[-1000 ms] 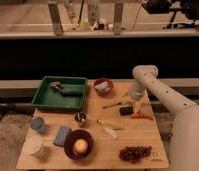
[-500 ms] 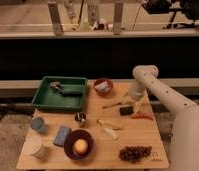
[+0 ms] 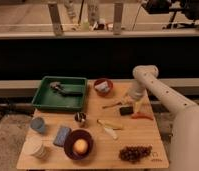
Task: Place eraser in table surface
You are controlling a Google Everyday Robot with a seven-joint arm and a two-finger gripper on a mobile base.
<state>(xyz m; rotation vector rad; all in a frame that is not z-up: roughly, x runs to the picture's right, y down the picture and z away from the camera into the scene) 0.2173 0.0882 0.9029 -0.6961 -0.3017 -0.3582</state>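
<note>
The eraser [image 3: 125,110], a small black block, lies flat on the table surface [image 3: 143,137], a light tan wooden top, right of its middle. My gripper [image 3: 131,103] hangs at the end of the white arm that comes in from the right. It sits just above and slightly right of the eraser, open, and the eraser rests on the wood rather than hanging in it. An orange stick [image 3: 142,117] lies just right of the eraser.
A green tray [image 3: 43,102] with a tool fills the back left. A red bowl [image 3: 103,86] stands left of the gripper. A dark bowl [image 3: 79,145], blue sponge [image 3: 62,135], cups [image 3: 37,125], a yellow peel [image 3: 109,129] and grapes [image 3: 135,153] lie toward the front.
</note>
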